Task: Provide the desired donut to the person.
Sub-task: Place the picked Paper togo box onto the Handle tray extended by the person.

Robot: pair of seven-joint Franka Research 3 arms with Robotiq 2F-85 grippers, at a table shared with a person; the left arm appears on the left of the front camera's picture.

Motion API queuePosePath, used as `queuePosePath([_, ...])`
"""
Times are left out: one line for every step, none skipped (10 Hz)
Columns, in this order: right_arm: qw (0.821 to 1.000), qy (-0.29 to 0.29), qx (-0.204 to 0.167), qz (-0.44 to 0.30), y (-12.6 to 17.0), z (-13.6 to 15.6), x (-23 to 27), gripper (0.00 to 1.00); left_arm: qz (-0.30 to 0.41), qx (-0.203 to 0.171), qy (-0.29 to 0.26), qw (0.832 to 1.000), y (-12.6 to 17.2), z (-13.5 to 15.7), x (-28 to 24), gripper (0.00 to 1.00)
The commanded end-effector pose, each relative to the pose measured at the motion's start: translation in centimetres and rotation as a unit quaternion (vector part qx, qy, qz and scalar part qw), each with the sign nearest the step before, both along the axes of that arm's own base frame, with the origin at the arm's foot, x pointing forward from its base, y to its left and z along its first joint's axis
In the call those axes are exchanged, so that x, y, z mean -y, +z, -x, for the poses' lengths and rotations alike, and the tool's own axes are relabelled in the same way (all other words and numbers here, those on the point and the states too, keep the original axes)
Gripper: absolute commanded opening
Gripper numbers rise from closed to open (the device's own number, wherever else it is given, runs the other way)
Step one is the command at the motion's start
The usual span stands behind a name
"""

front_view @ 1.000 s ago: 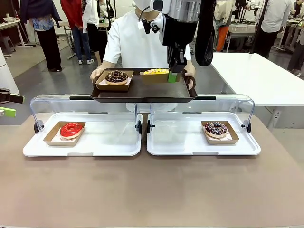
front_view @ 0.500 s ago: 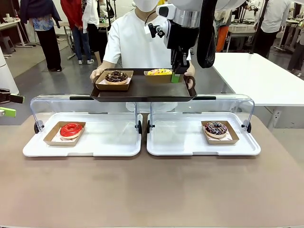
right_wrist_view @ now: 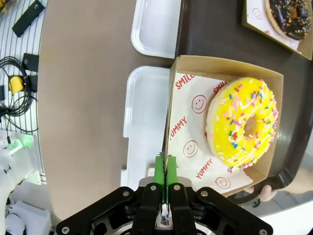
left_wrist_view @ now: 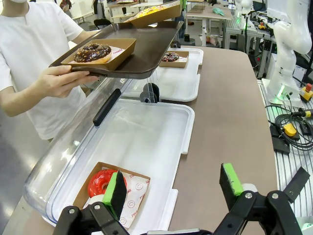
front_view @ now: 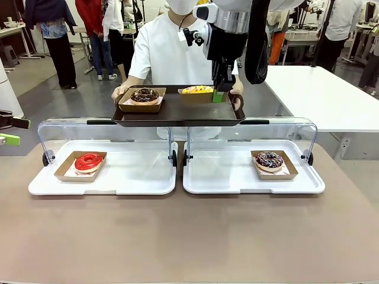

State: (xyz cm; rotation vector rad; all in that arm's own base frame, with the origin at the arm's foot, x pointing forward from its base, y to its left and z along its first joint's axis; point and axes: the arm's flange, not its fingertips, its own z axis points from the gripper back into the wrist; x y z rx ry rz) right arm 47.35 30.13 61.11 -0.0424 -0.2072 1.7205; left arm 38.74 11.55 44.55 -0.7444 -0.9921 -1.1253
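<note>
The yellow donut lies flat in its shallow cardboard box, hole facing up; the box's longer side runs along the far edge of the dark tray that the person holds level above the bench. In the front view the box sits at the tray's right far corner, next to a second box with a chocolate donut on the left.

The donut has bright yellow icing scattered with coloured sprinkles, and rests on white paper printed with red smiley faces and words.

The right claw is pinched tight on the near wall of the yellow donut's box, its green pads pressed together with the thin cardboard edge between them. The left claw hangs with its jaws spread wide and nothing in them, off to the left of the left white tray, where a red donut sits in its own box. On the right white tray lies another chocolate sprinkled donut.
</note>
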Motion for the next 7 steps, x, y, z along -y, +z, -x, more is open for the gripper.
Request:
queuePosePath([1.000, -0.008, -0.005, -0.012, 0.0, -1.2, 0.5, 0.02, 0.007, 0.005, -0.001, 1.000, 0.1, 0.1, -0.1, 1.00])
queuePosePath([0.999, -0.023, -0.014, -0.020, -0.2, -2.5, 0.9, 0.02, 0.007, 0.005, -0.001, 1.000, 0.1, 0.1, -0.1, 1.00])
queuePosePath([0.999, -0.033, -0.019, -0.023, -0.4, -3.4, 1.1, 0.02, 0.007, 0.005, -0.001, 1.000, 0.1, 0.1, -0.1, 1.00])
queuePosePath([0.999, -0.041, -0.022, -0.025, -0.7, -4.3, 1.2, 0.02, 0.007, 0.005, -0.001, 1.000, 0.1, 0.1, -0.1, 1.00])
queuePosePath([0.998, -0.038, -0.022, -0.035, -1.0, -5.3, 1.3, 0.02, 0.007, 0.005, -0.001, 1.000, 0.1, 0.1, -0.1, 1.00])
queuePosePath([0.998, -0.044, -0.025, -0.039, -1.4, -6.3, 1.3, 0.02, 0.007, 0.005, -0.001, 1.000, 0.1, 0.1, -0.1, 1.00])
queuePosePath([0.998, -0.053, -0.027, -0.035, -1.9, -7.1, 1.5, 0.02, 0.007, 0.005, -0.001, 1.000, 0.1, 0.1, -0.1, 1.00])
